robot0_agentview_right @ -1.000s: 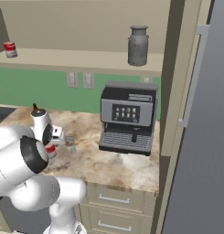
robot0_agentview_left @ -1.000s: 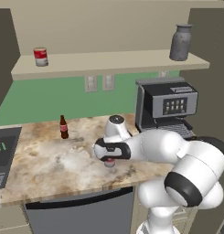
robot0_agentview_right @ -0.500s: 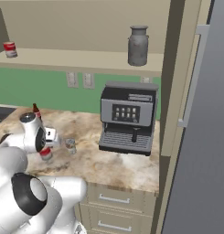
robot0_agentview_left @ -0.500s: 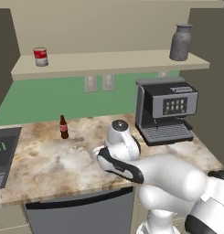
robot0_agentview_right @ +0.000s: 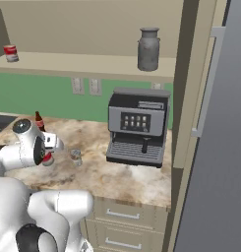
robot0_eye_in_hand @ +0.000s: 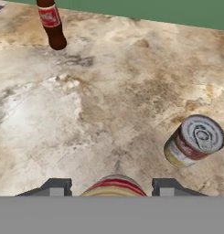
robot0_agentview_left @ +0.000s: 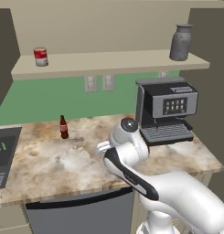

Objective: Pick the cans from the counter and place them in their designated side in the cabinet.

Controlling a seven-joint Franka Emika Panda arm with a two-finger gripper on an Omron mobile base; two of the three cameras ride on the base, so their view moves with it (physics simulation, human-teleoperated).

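My gripper [robot0_eye_in_hand: 111,188] is shut on a can [robot0_eye_in_hand: 114,184] with red and cream bands, held low over the marbled counter [robot0_eye_in_hand: 109,91]. In the right base view the gripper [robot0_agentview_right: 48,153] sits at the counter's left with the can's red [robot0_agentview_right: 47,159] under it. A second can [robot0_eye_in_hand: 195,140], greyish with a red patch, stands on the counter to the right of the hand, also seen from the right base [robot0_agentview_right: 75,156]. Another red-and-white can [robot0_agentview_left: 40,56] stands at the left end of the cabinet shelf [robot0_agentview_left: 109,61]. My arm [robot0_agentview_left: 127,146] hides the gripper in the left base view.
A slim brown bottle [robot0_eye_in_hand: 51,23] stands on the counter behind and left of the hand. A black coffee machine [robot0_agentview_left: 166,109] takes up the counter's right end. A grey metal jug [robot0_agentview_left: 181,42] stands at the right end of the shelf. A tall grey unit [robot0_agentview_right: 215,147] stands on the far right.
The arm has swung its elbow round and now covers the gripper in the left base view. The gripper itself has hardly shifted and stays shut on the can.
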